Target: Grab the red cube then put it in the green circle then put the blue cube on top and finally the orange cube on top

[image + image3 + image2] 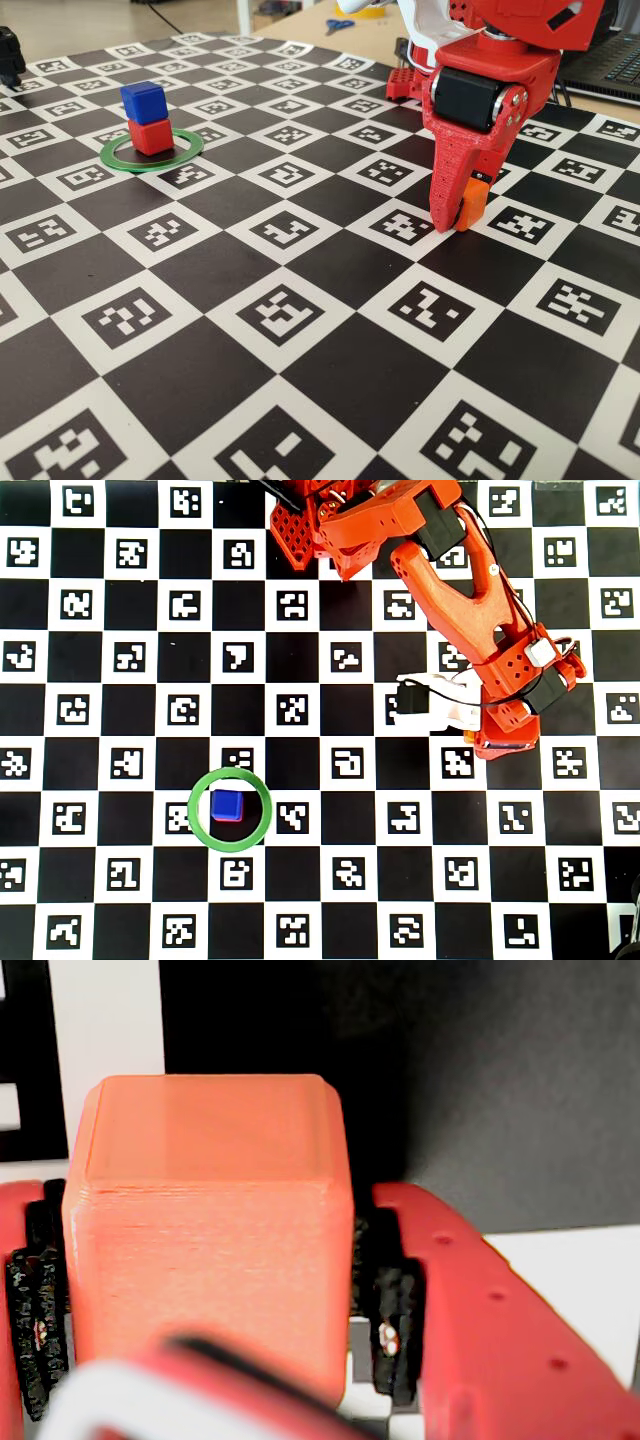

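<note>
The red cube (151, 136) sits inside the green circle (118, 159) at the left of the fixed view, with the blue cube (143, 102) stacked on it. From overhead the blue cube (227, 804) covers nearly all of the red one inside the green circle (195, 810). Far to the right, my red gripper (465, 212) points down at the board with the orange cube (474, 205) between its fingers. In the wrist view the orange cube (210, 1230) fills the gap of the gripper (210, 1200). Black pads (395, 1300) press both its sides, and its base looks level with the board.
The board (300, 250) is a black and white checkerboard printed with markers. The arm's base (405, 80) stands at its far edge. Beyond the board are scissors (340, 25), a dark keyboard (610, 60) and a black object (8, 55) at the far left.
</note>
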